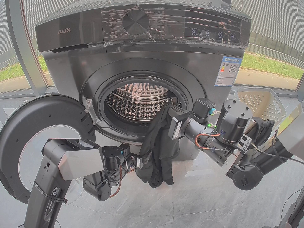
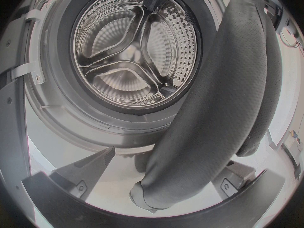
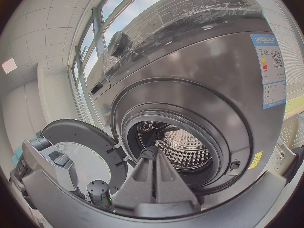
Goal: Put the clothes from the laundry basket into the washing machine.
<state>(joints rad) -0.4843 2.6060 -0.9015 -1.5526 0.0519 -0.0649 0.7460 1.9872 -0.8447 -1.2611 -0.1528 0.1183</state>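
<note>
Holding a black garment (image 1: 158, 143) pinched tight in the right gripper (image 1: 170, 109) at the mouth of the washing machine (image 1: 142, 60) drum (image 1: 139, 102), the rest hanging down the machine's front toward the floor. Lower down, left gripper (image 1: 143, 161) spread open, fingers (image 2: 91, 168) either side of the hanging cloth. Round door (image 1: 38, 121) wide open on the left; to the right, behind the right arm, a white laundry basket (image 1: 262, 102) with more dark clothes (image 1: 262, 129) draped over its rim.

Grey marble floor (image 1: 196, 203) underfoot, tall windows (image 1: 272, 22) behind, with a grass strip (image 1: 269, 65) outside.
</note>
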